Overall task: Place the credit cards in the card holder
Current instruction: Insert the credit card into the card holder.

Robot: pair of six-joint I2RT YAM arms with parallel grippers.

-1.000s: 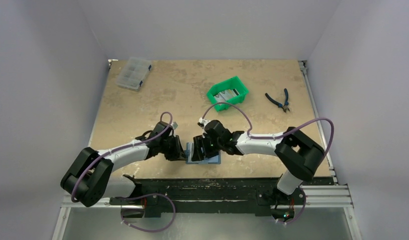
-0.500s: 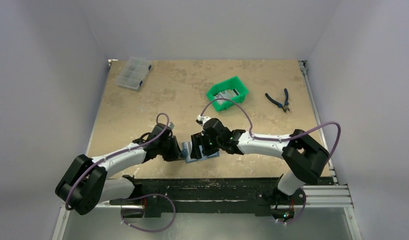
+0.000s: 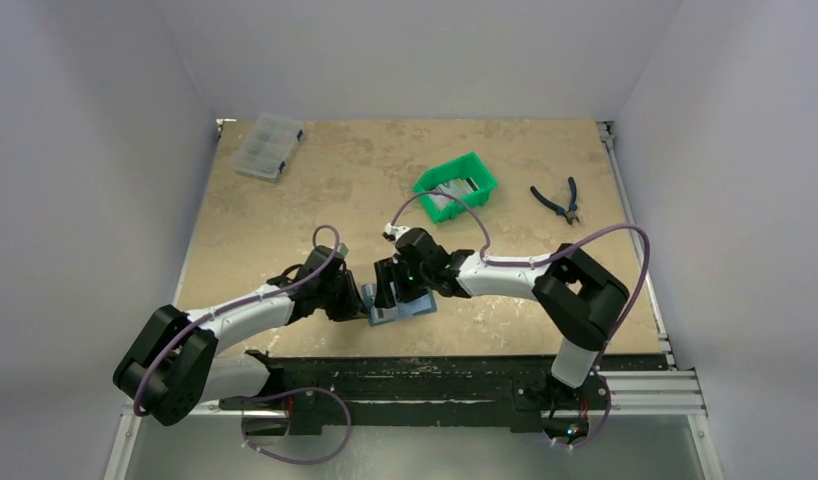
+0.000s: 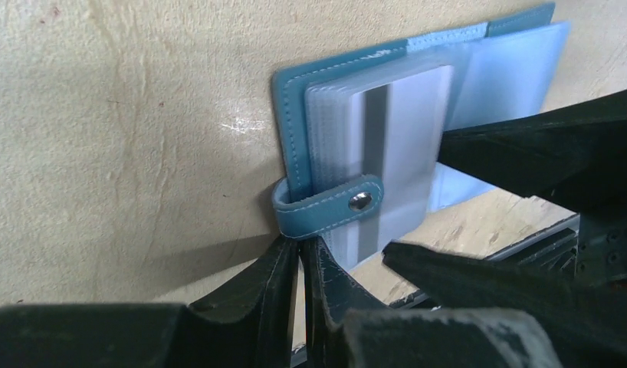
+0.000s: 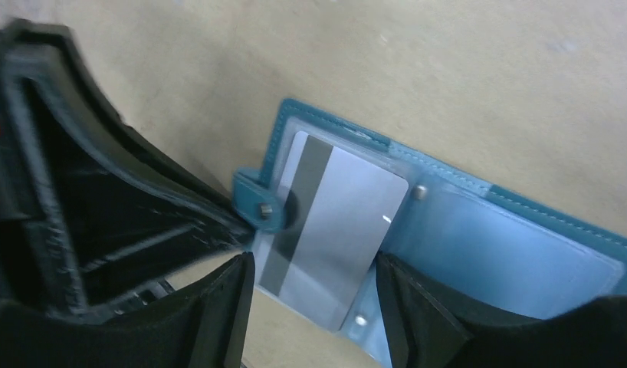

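Observation:
The teal card holder [image 3: 405, 309] lies open near the table's front edge, its clear sleeves up. A silvery credit card [image 5: 333, 222] with a dark stripe lies on the sleeves [image 4: 410, 130], its near end sticking out past the holder's edge. My left gripper [image 4: 301, 249] is shut, its tips pinching the base of the snap strap [image 4: 326, 208] at the holder's left side [image 3: 365, 304]. From the right, my right gripper [image 5: 312, 261] stands open over the holder [image 3: 388, 293], one finger on each long side of the card. More cards [image 3: 451, 190] lie in the green bin.
The green bin [image 3: 479, 171] stands at the back centre-right, with blue-handled pliers [image 3: 557, 200] to its right. A clear compartment box [image 3: 268, 146] sits at the back left. The table's front edge and a metal rail run just below the holder.
The holder has slid a little left and turned, with both grippers following it. The right arm's elbow has swung inward. The left gripper has stayed shut at the strap.

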